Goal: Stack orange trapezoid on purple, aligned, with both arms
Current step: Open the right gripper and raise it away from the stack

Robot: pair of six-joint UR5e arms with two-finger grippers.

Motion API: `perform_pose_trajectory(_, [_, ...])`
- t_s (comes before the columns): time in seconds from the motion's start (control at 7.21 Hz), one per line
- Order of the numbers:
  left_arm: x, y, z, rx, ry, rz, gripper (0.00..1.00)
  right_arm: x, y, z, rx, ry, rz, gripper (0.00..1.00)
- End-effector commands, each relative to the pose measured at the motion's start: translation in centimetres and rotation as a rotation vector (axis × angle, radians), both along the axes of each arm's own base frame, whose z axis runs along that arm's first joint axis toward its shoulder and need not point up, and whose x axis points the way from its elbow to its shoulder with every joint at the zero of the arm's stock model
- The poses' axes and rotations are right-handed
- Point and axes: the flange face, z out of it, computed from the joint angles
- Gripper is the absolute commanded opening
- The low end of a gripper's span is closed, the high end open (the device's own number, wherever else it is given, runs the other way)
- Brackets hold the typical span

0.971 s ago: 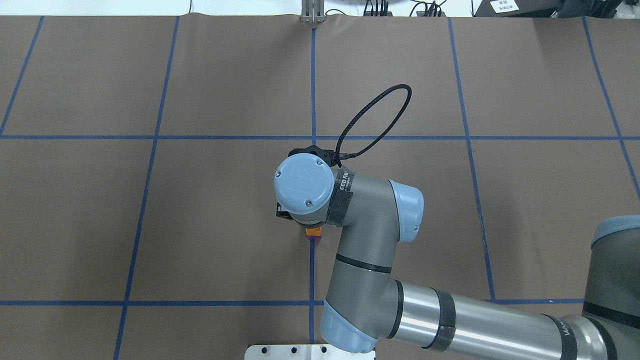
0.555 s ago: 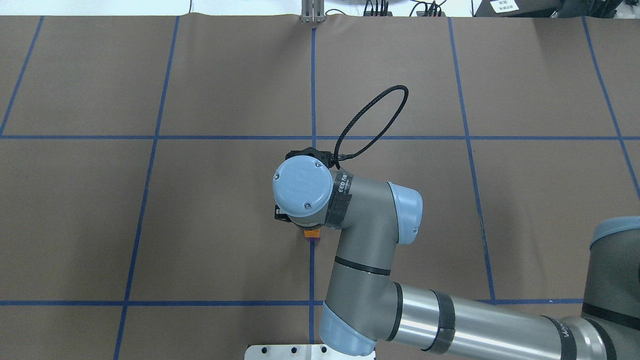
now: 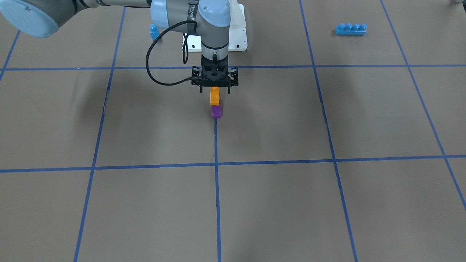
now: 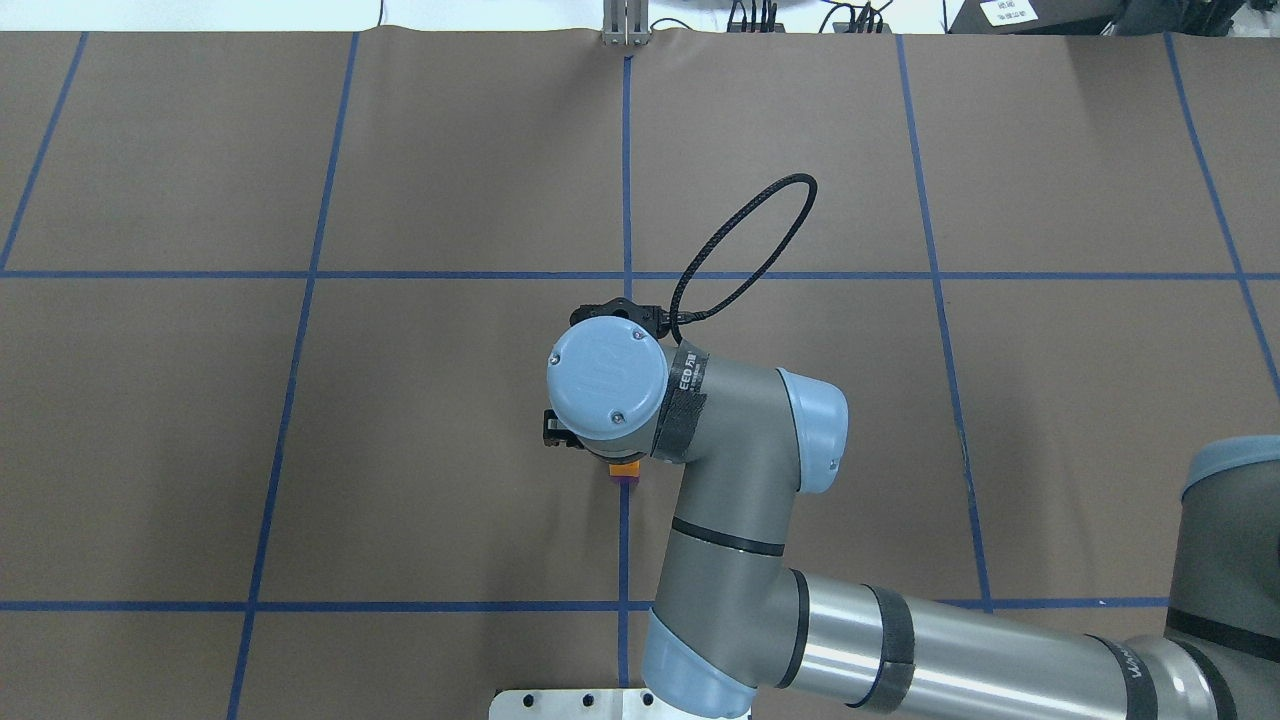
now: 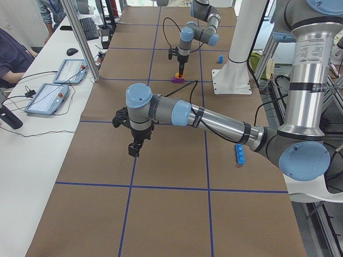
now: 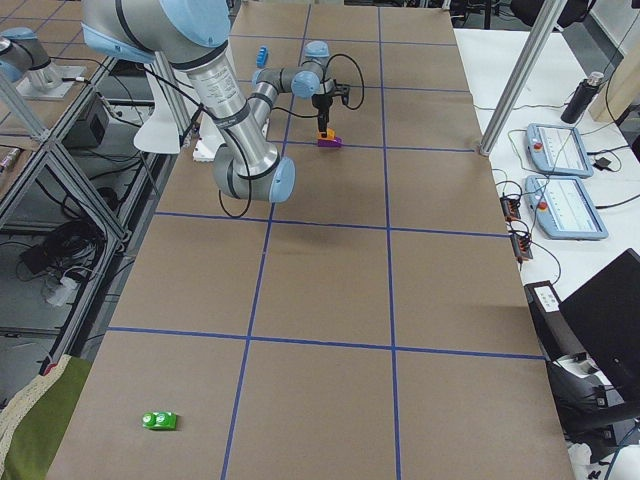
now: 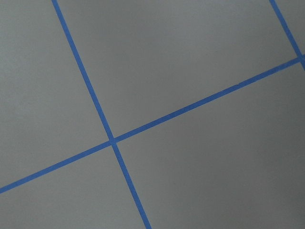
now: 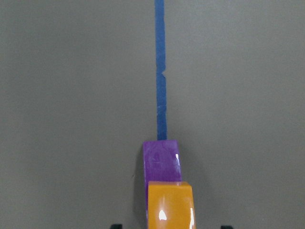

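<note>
orange trapezoid (image 3: 214, 96): sits on purple (image 3: 216, 111), upper centre of the front-facing view.
right gripper (image 3: 214, 92): spread wide over orange trapezoid, gripping nothing.
left gripper (image 5: 134, 149): wide open.

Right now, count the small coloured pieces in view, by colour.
Orange: 1, orange trapezoid
Purple: 1, purple block
Blue: 2, one-stud block and four-stud brick
Green: 1, green piece
Total: 5

table (image 3: 327, 203): brown, blue tape grid (image 3: 276, 161) | on it: purple block (image 3: 216, 111), blue 4-stud brick (image 3: 350, 28), small blue block (image 3: 154, 31), green toy (image 6: 159, 421)
</note>
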Motion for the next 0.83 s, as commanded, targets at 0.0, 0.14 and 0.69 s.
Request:
perform_pose_trajectory(0.0, [0.0,0.1,0.3,-0.005,0.000,0.001,1.00,3.9,-1.7,-1.9,0.001,-0.057,0.025,0.99])
perform_pose_trajectory(0.14, [0.0,0.4,0.9,-0.016,-0.004,-0.001,1.00,7.5,-4.4,-1.3,-0.032,-0.082,0.034,0.99])
perform_pose_trajectory(0.69, [-0.2,1.5,5.4,-0.084,-0.006,-0.015,1.00,27.1,-14.8,3.9,0.011,-0.037,-0.019,0.99])
